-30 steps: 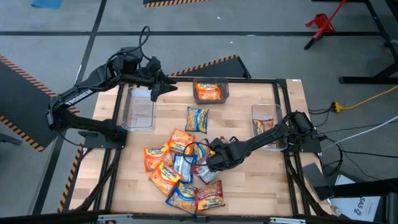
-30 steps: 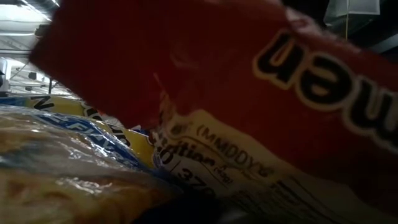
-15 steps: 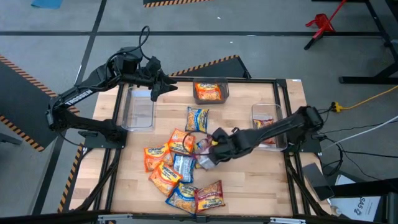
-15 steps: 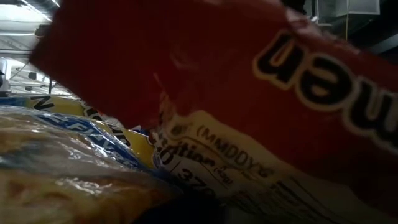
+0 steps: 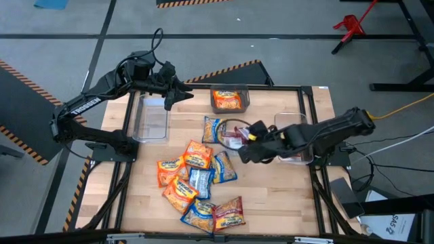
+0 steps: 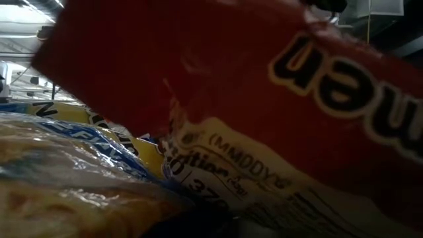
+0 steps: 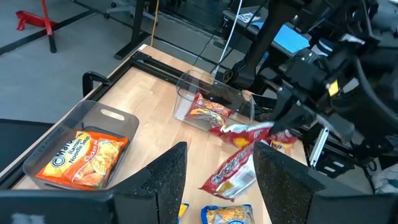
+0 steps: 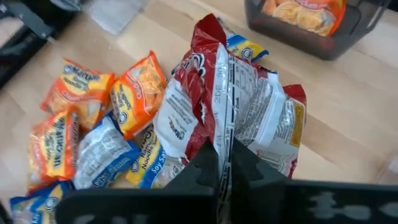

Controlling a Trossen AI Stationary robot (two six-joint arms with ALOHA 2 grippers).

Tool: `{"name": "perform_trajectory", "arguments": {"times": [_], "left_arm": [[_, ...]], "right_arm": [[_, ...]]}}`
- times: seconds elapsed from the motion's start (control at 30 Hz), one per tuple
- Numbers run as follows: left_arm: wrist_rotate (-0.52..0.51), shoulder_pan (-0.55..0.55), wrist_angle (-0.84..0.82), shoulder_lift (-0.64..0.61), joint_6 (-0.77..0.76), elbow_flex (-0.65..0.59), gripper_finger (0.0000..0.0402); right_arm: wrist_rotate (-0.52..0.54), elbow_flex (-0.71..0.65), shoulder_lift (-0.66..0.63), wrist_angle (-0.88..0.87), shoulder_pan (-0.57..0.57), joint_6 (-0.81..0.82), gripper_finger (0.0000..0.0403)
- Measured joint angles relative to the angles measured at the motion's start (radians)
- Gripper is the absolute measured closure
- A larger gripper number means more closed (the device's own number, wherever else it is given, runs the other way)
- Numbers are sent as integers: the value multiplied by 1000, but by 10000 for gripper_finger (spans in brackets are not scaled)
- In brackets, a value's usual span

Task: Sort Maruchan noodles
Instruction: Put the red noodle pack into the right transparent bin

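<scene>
What moved: the right arm has lifted a red packet (image 5: 235, 139) off the pile (image 5: 196, 183) and swung it toward the table's back edge.
Right bin (image 5: 293, 135): holds one red packet already; it lies just right of the carried one.
Right gripper (image 5: 248, 140): pinched tight on the red packet, which hangs down.
Left gripper (image 5: 178, 95): fingers apart, holding nothing, near the back left corner.

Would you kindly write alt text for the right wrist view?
The right claw is shut on a red-and-silver noodle packet, holding it above the wooden table. Beyond it lie orange and blue-and-yellow packets, and a dark grey bin holding an orange packet.
</scene>
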Motion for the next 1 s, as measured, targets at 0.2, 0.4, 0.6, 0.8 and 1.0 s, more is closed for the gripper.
{"name": "perform_trajectory", "arguments": {"times": [0.2,0.4,0.6,0.8,1.0], "left_arm": [[-2,0,0,0,1,0,223],[-4,0,0,0,18,0,223],[-4,0,0,0,19,0,223],[-4,0,0,0,19,0,223],[-4,0,-1,0,21,0,223]], "right_arm": [[-9,0,-51,57,0,20,402],[-123,0,-32,-108,0,121,402],[-133,1,-41,114,0,-43,402],[-147,-2,-31,-108,-16,50,403],[-87,-1,-66,-247,-12,167,403]]}}
